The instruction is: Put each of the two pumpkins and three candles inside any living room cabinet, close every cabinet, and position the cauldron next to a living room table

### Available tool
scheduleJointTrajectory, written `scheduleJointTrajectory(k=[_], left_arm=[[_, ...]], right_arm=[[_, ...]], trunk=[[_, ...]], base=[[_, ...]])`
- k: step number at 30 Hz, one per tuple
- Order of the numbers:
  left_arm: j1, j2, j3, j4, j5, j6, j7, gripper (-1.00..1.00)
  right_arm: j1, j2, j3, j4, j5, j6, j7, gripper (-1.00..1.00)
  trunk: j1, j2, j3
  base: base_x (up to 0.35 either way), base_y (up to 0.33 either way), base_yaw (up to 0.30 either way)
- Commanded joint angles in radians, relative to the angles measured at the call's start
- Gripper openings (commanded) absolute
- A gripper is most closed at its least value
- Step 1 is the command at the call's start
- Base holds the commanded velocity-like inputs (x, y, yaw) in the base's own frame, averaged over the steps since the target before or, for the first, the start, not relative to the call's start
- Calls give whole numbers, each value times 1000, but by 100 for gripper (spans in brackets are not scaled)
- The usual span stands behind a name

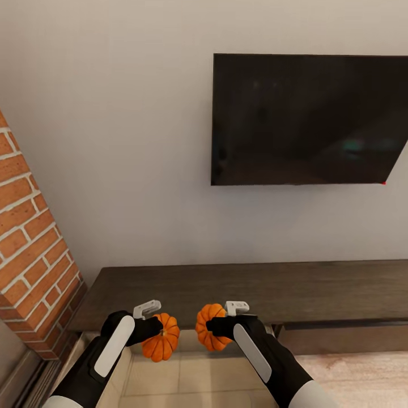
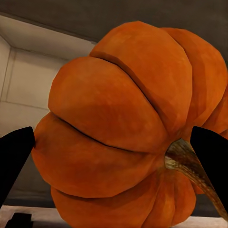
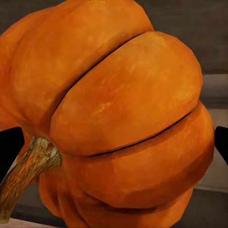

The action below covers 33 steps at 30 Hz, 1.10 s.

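cabinet [image 1: 238, 289] ahead, drawer [image 1: 187, 368] open below

Living room: wall television [image 1: 309, 119], cabinet [image 1: 238, 292]

Two pumpkins, each orange and ribbed with a short brown stem. The left pumpkin [image 1: 161, 339] [image 2: 128, 128] is held off the surface, lying on its side. The right pumpkin [image 1: 208, 327] [image 3: 114, 118] is held level with it, just beside it but apart, also on its side. The cabinet [image 1: 238, 292] is a long, low dark-brown unit against the far wall; a drawer [image 1: 187, 374] with pale beige inside stands open below both pumpkins.
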Motion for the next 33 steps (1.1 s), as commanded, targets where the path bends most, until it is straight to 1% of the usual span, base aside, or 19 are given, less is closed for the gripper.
scheduleJointTrajectory(k=[1,14,15,17,18,20,23,24,27,33], left_arm=[[-1,1,-3,-1,10,0,11,-100],[-1,1,-3,0,9,-2,12,-100],[-1,1,-3,0,9,-2,12,-100],[-1,1,-2,0,9,-3,12,-100],[-1,1,-2,1,9,-4,12,-100],[-1,1,-2,1,10,-6,12,-100],[-1,1,-2,1,9,-6,12,-100],[-1,1,-1,1,9,-6,12,-100],[-1,1,-1,1,10,-6,12,-100],[-1,1,-1,1,9,-6,11,-100]], right_arm=[[-1,0,2,-1,-10,1,-14,-100],[-1,2,4,0,-2,5,-26,-100],[-1,2,4,0,-1,5,-32,-100],[-1,4,5,1,-3,5,-68,-100],[-1,12,5,1,-5,5,-109,-100],[-1,29,7,2,-7,8,-149,-100],[-1,55,10,5,-7,29,-170,-100],[-1,59,10,5,-8,35,-173,-100],[-1,65,10,4,-8,44,-175,-100],[-1,67,11,8,-8,45,-176,-100]], trunk=[[4,-8,-4],[54,-99,-45],[58,-106,-48],[65,-120,-54],[69,-127,-57],[77,-141,-64],[88,-162,-73],[92,-169,-76],[104,-190,-86],[127,-232,-104]], base=[[0,0,0],[0,0,0],[0,0,0],[0,0,0],[0,0,0],[0,0,0],[0,0,0],[0,0,0],[0,0,0],[0,0,0]])
